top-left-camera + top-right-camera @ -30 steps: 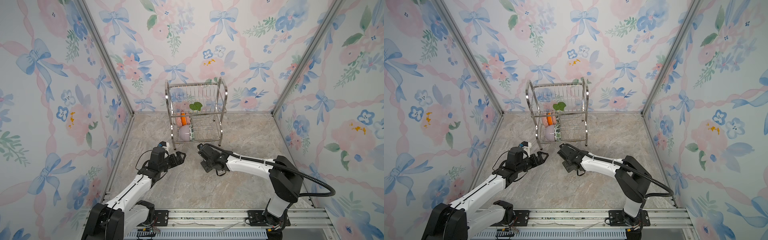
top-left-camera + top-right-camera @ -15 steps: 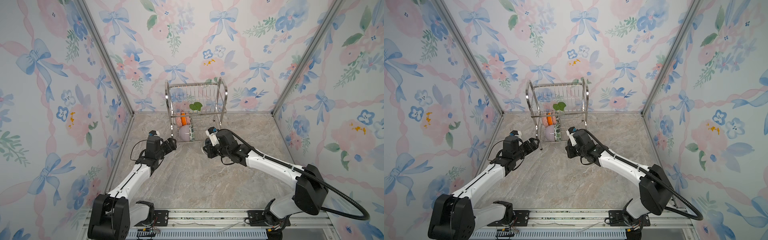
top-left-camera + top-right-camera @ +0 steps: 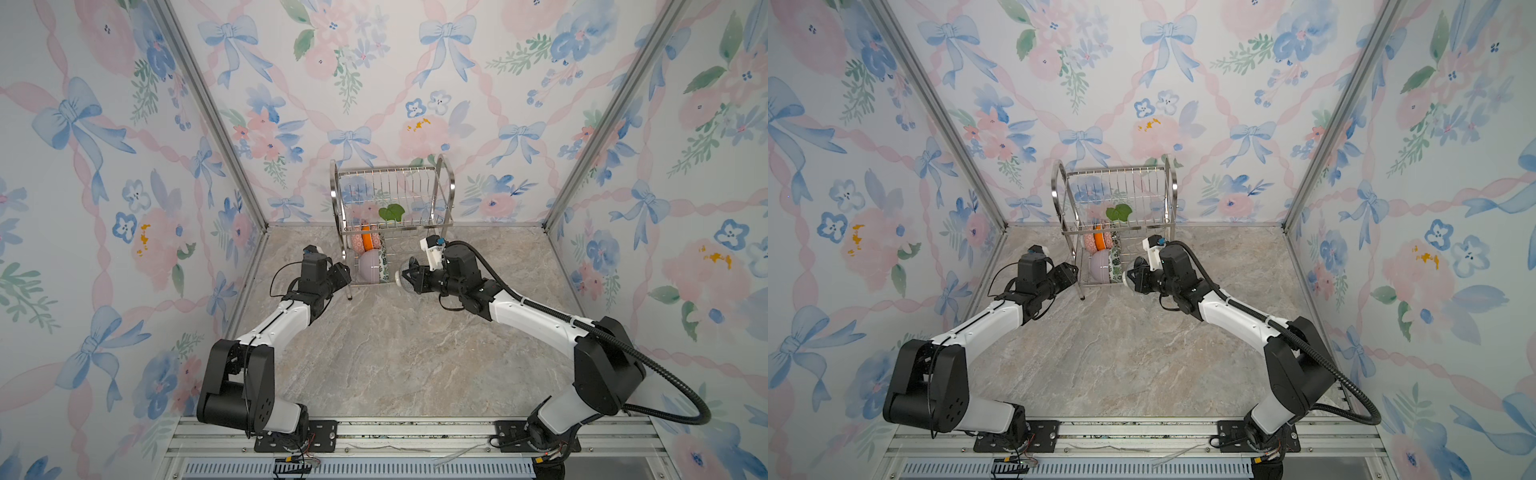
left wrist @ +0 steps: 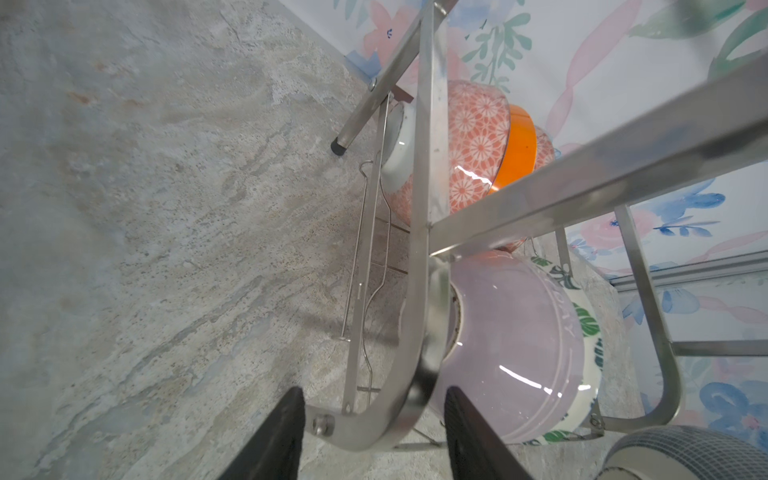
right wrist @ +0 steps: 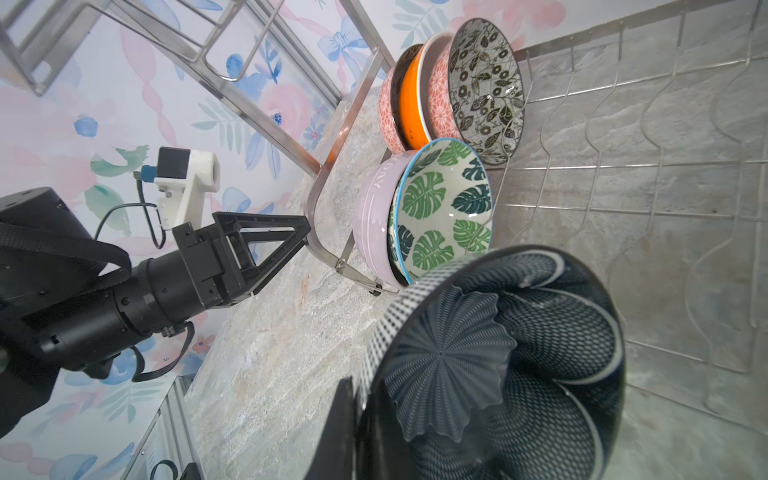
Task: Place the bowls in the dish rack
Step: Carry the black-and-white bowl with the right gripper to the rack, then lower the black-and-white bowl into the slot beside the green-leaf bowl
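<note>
**Top views:** The dish rack (image 3: 386, 169) stands far centre on the desk (image 3: 415, 353), with bowls on edge at the left of its lower tier. The dark blue bowl (image 3: 401, 279) hangs clear of the desk, just near of that tier, in the right tool (image 3: 412, 275).

**Left wrist:** The left tool (image 4: 374, 392) is spread, one finger on each side of the rack's near-left frame tube (image 4: 419, 291). I cannot tell whether it touches. The lavender bowl (image 4: 519, 345) sits just beyond.

**Right wrist:** The right tool is pressed together on the dark blue bowl's rim. Racked are two pink-backed bowls (image 5: 440, 99) with the orange-backed bowl (image 5: 415, 104) between them, then the lavender bowl with the green-leaf bowl (image 5: 444, 212) nested in it. My read is five of six loaded and only this one left, with free slots to their right.
</note>
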Controlling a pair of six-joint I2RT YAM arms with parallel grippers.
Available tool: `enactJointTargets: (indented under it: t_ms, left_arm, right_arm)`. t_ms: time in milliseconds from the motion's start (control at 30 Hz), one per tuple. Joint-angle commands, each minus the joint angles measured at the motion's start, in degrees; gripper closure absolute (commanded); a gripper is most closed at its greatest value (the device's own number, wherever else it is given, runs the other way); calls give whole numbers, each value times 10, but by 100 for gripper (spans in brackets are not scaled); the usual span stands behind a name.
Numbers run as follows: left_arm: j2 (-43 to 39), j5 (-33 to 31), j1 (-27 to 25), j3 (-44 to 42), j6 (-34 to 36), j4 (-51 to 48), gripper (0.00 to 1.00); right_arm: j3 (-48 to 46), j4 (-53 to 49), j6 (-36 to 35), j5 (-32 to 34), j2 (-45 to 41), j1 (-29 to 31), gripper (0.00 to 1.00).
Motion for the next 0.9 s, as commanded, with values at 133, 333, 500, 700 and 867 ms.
enactJointTargets:
  t_ms: [133,333,500,700,867]
  left_arm:
    - [27,-13,1,28,25,12,53]
    - [51,-18,-5,41,39,5,65]
    - [60,-51,-22,54,63,-13,71]
    - [69,-77,-33,69,96,-37,89]
    - [82,-88,-33,88,124,-58,100]
  right_arm:
    - [9,127,46,-28,12,-19,100]
    - [2,179,75,-37,36,-33,100]
    - [7,205,86,-43,63,-35,100]
    - [9,250,114,-62,99,-46,100]
    - [13,294,135,-84,128,-56,100]
